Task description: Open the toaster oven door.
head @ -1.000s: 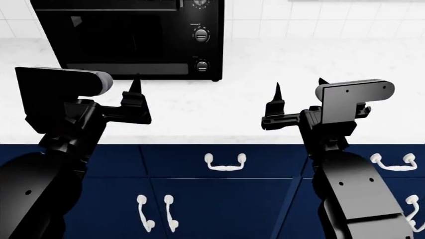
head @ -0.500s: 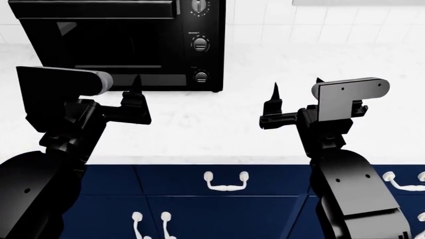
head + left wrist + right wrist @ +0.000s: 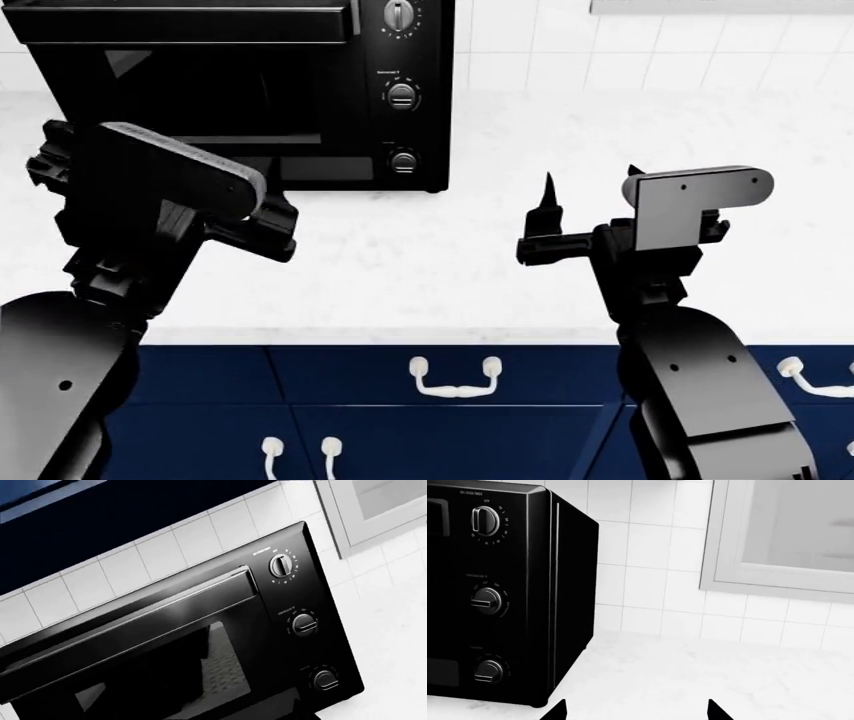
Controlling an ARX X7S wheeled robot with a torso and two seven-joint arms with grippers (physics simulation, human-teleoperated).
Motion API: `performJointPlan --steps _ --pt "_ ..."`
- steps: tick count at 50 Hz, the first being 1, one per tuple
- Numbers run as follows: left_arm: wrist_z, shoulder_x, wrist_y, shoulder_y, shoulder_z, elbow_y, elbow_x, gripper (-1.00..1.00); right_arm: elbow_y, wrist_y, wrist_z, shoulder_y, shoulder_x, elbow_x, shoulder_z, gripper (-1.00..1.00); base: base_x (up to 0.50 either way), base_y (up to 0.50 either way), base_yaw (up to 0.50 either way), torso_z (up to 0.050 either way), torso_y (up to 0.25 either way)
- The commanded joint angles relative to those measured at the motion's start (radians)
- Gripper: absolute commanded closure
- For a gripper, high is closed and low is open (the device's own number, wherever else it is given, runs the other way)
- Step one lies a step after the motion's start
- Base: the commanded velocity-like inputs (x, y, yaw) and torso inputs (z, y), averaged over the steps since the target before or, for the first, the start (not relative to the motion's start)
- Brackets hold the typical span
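The toaster oven [image 3: 240, 90] stands on the counter at the far left, glossy black, with round knobs [image 3: 400, 95] down its right panel. The toaster oven door [image 3: 200, 95] is shut, its bar handle [image 3: 187, 22] along the top edge. In the left wrist view the door [image 3: 167, 655], handle [image 3: 133, 617] and knobs [image 3: 305, 624] show tilted. My left gripper [image 3: 274, 218] hovers in front of the oven door's lower part, apart from it; its fingers are hidden. My right gripper [image 3: 591, 185] is open and empty over the counter right of the oven, fingertips [image 3: 714, 711] wide apart.
The white marble counter [image 3: 441, 260] runs under both arms. Navy cabinet doors with white handles [image 3: 454, 378] lie below its front edge. A white tiled wall and a grey window frame [image 3: 787, 540] stand behind, right of the oven [image 3: 570, 590].
My left wrist has rolled, so its camera mount now slants across the gripper. The view has shifted, with the oven lower and the cabinets further down. The right arm has barely moved.
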Motion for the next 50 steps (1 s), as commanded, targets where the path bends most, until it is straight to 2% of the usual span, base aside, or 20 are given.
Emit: performJointPlan --steps 1,7,16,24,40,50 --pt "0.131 -0.344 0.125 -0.198 0.432 -0.007 0.284 -1.00 0.019 -0.028 -0.002 -0.014 -0.008 0.017 0.002 -1.00 0.00 0.00 0.00 0.000 0.000" --pt "0.229 -0.457 0.221 -0.325 0.614 -0.046 0.438 -1.00 0.016 -0.028 -0.003 -0.014 -0.004 0.027 0.007 -1.00 0.00 0.00 0.00 0.000 0.000" --pt "0.316 -0.511 0.472 -0.430 0.692 -0.210 0.495 -1.00 0.022 -0.028 -0.003 -0.007 -0.004 0.041 0.010 -1.00 0.00 0.00 0.00 0.000 0.000" --pt "0.356 -0.482 0.560 -0.492 0.706 -0.337 0.492 -1.00 0.022 -0.025 0.000 -0.002 -0.002 0.050 0.014 -1.00 0.00 0.00 0.00 0.000 0.000" --pt "0.492 -0.377 0.594 -0.630 0.775 -0.535 0.525 -1.00 0.018 -0.021 0.008 0.002 0.004 0.065 0.018 -1.00 0.00 0.00 0.00 0.000 0.000" --pt "0.503 -0.288 0.630 -0.705 0.828 -0.697 0.582 -1.00 0.019 -0.031 0.009 -0.007 0.011 0.078 0.032 -1.00 0.00 0.00 0.00 0.000 0.000"
